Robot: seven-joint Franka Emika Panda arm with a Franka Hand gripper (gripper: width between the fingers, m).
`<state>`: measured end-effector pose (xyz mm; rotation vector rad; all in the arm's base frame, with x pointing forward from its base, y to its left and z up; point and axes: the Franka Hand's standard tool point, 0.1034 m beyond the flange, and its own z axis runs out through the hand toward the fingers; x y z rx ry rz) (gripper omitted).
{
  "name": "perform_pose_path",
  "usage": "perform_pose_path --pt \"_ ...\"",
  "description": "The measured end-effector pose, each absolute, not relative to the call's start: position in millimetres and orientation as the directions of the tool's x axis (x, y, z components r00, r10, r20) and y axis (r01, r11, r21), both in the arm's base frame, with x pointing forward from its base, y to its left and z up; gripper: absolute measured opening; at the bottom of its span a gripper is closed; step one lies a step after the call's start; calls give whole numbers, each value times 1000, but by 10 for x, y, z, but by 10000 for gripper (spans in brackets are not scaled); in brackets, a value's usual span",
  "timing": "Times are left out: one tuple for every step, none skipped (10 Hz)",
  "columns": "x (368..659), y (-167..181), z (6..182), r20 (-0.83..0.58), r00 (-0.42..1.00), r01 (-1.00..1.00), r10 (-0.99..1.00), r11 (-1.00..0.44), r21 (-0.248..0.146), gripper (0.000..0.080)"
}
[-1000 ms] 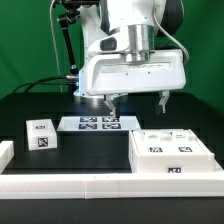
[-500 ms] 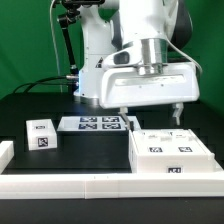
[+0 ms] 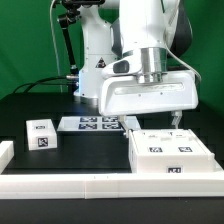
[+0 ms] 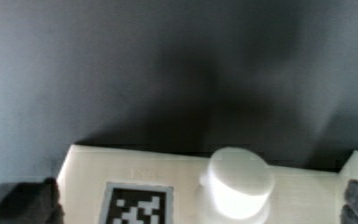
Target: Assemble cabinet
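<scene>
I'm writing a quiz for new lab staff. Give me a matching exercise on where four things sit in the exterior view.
Things: 1 cabinet; 2 small white block; 3 marker board; 4 gripper.
Places: A hangs over the cabinet; B exterior view's left; C exterior view's right; D flat on the table, near the middle.
Pairs: 1-C, 2-B, 3-D, 4-A.

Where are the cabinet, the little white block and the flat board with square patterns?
cabinet (image 3: 169, 141): exterior view, top face above its tags.
small white block (image 3: 42, 140): exterior view, tagged front face.
marker board (image 3: 95, 123): exterior view, middle of its tags.
</scene>
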<state>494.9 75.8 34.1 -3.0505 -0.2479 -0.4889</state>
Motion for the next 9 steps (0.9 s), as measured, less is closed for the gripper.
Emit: perform_pose_path --pt "4948 760 341 314 937 165 152 -986 -16 797" --pt "4947 760 340 313 937 166 153 -986 -16 797" --pt "4936 764 319 313 943 128 114 -991 -27 797" --pt "4903 788 228 303 951 77 62 -996 -39 797" --pt "4926 783 162 298 953 71 56 -997 -39 797" --pt "4944 769 128 297 953 68 53 -997 -39 797" --pt "4946 797 93 295 954 71 56 -997 -40 797" --pt "4974 832 82 296 953 74 58 -996 -41 797" --pt "4995 834 70 298 953 75 60 -996 -41 797"
